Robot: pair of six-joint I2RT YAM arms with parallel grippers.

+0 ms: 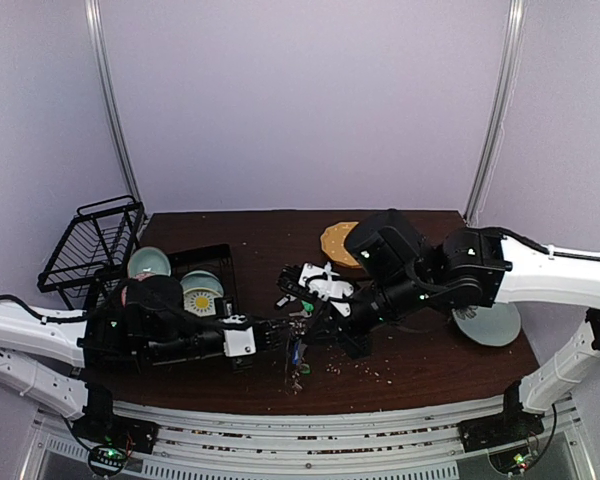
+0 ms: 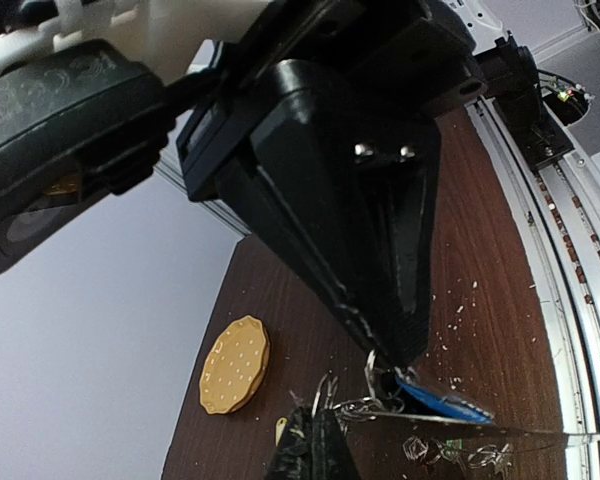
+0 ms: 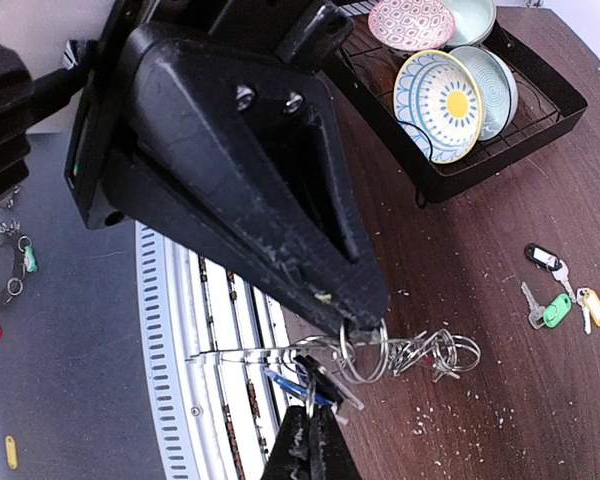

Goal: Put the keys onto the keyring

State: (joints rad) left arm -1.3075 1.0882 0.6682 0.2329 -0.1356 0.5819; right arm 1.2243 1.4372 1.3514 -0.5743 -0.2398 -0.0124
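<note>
Above dark tabletop (image 1: pixel 260 235), left tool pinched the keyring (image 3: pixel 240 350), right tool a blue-tagged key (image 2: pixel 440 402); threading seemed in hand, next needing the ring's opening found.

surface (image 1: pixel 250 232): dark wood, pale crumbs (image 1: pixel 372 371) near front | left: black wire rack (image 1: pixel 92 243) | black tray (image 3: pixel 520 148): sun-patterned plate (image 3: pixel 442 100), pink bowl (image 3: pixel 410 22), perhaps two pale-green bowls | far centre: orange dotted plate (image 1: pixel 336 243) | right: pale plate (image 1: pixel 490 326)
</note>
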